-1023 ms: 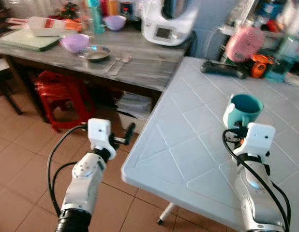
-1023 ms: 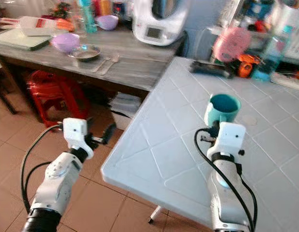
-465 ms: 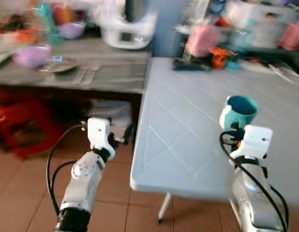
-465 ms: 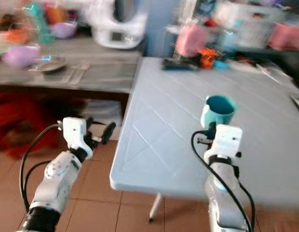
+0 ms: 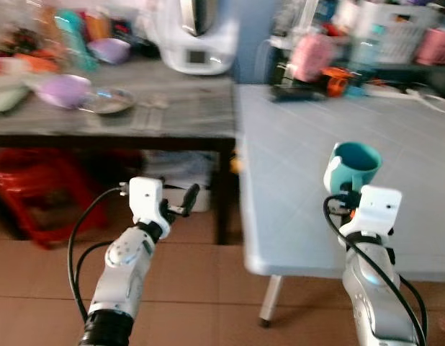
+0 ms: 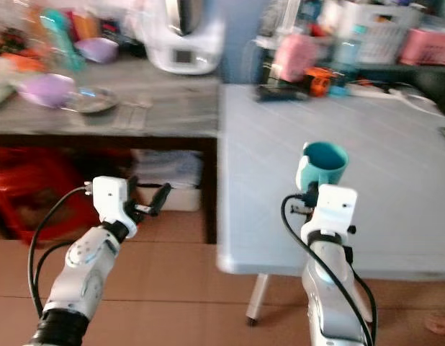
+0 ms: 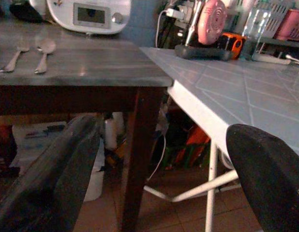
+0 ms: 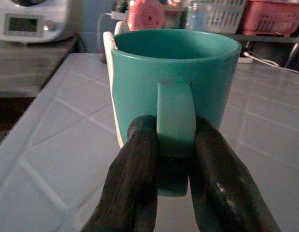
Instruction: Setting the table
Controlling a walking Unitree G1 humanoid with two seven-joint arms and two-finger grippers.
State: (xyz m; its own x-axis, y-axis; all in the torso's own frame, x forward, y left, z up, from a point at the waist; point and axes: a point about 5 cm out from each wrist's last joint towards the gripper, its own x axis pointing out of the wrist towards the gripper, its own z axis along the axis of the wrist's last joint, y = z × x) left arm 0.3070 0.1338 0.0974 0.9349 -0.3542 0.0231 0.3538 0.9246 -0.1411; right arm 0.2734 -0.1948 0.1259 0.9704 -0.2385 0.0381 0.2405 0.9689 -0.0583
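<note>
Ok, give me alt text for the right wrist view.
The right gripper pinches the handle of an upright teal mug between its two black fingers, above a pale tiled table. Behind are a white appliance and baskets.

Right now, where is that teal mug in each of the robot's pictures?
Left eye view: the teal mug is right of centre, above the right arm.
Right eye view: right of centre.
Right wrist view: centre, handle pinched by the right gripper.
Left wrist view: no mug.
Shared landmark: the pink fan.
</note>
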